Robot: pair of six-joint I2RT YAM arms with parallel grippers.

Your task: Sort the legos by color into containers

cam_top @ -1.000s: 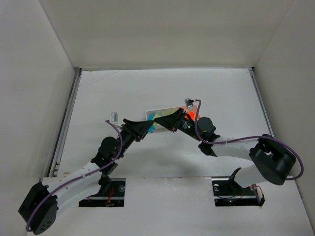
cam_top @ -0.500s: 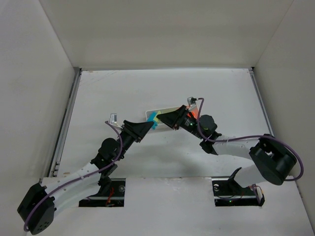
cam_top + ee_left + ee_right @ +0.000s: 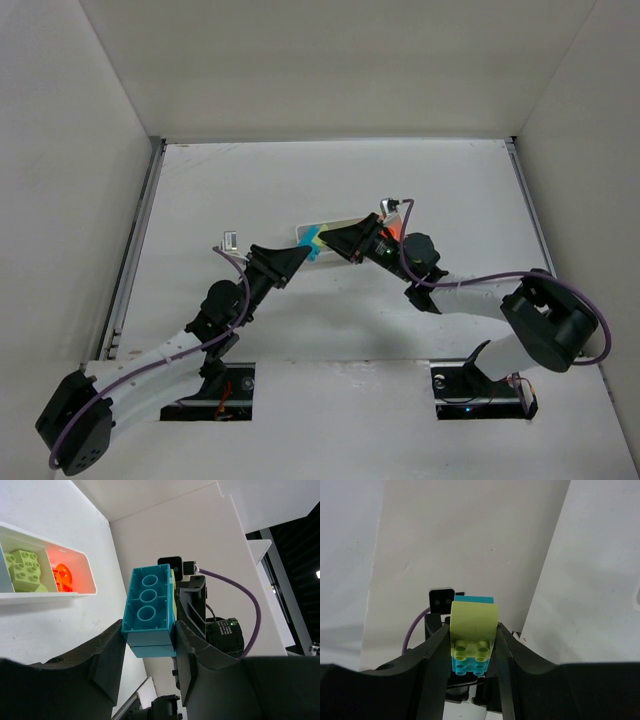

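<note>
Teal brick point(image 3: 149, 607), left wrist view: mid-frame, clamped between the left fingers point(image 3: 107, 655), hollow underside facing the camera; a yellow-green brick point(image 3: 172, 595) shows as a sliver behind it.
Tray point(image 3: 50, 596), same view: upper left; sorted green bricks point(image 3: 22, 569) fill one compartment, an orange brick point(image 3: 62, 575) the next; the third is cut off.
Right wrist view: right fingers point(image 3: 436, 655) clamped on the yellow-green brick, teal stuck against it.
Top view: both arms meet at the tray's near side, mid-table point(image 3: 220, 190).
Progress: green and orange partly sorted; this joined pair likely needs splitting, then placing.
</note>
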